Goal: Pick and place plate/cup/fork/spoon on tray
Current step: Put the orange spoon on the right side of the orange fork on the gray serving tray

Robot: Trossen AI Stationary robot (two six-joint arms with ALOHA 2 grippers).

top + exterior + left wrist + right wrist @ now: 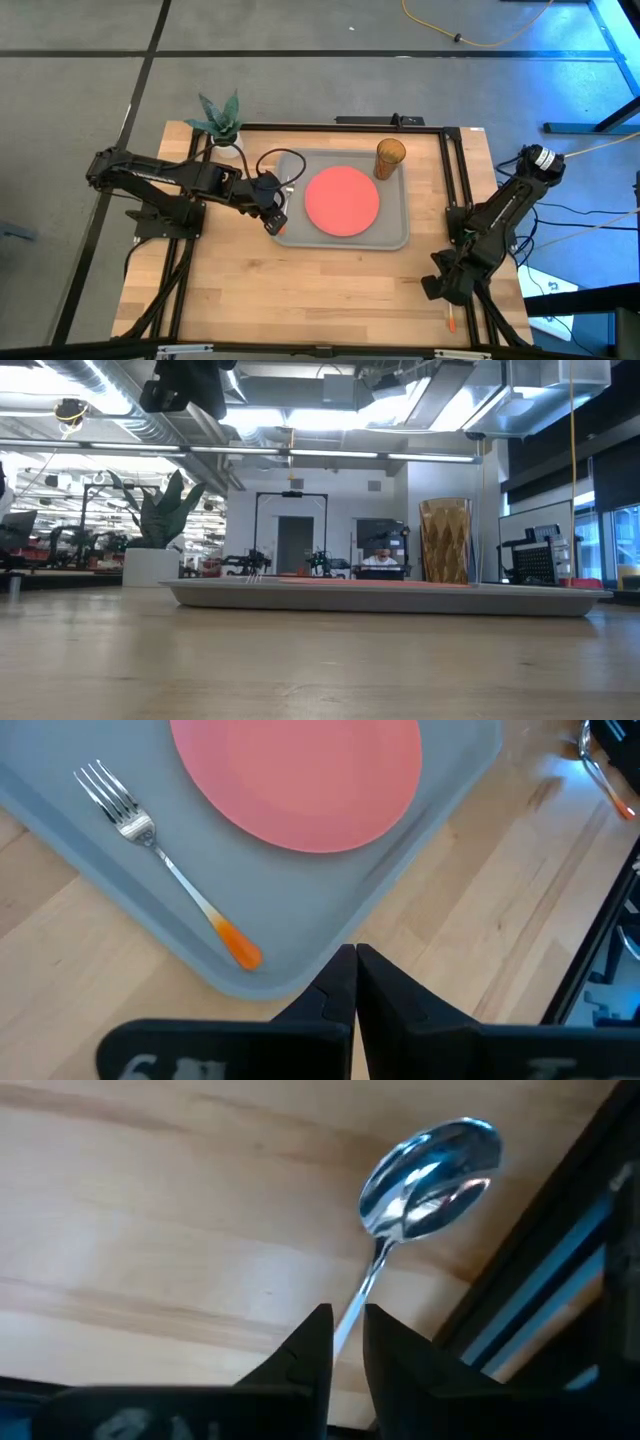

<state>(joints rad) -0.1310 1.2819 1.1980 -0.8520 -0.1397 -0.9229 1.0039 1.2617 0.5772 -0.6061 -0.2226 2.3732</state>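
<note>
The grey tray (395, 232) lies mid-table. The coral-red plate (342, 200) lies flat on it, and the amber cup (390, 158) stands upright in its far right corner. The fork (165, 865) lies flat on the tray beside the plate, with its orange handle toward the tray's corner. My left gripper (355, 960) is shut and empty above the tray's near left corner (272, 212). My right gripper (436, 288) is at the table's near right, beside the frame rail, and part open above the spoon (430, 1175). The spoon's orange handle end (452, 322) shows toward the near edge. My right gripper has the spoon's thin silver stem (352, 1305), just below the bowl, beneath its two fingers. The fingers hover over the stem. The bowl (432, 1172) sticks out past the fingertips. The spoon lies on the table.
A white pot with a green plant (224, 125) stands at the table's far left corner. A dark frame rail (452, 200) runs along the table's right side next to the right arm. Bare wood (300, 300) stretches between the tray and the near edge.
</note>
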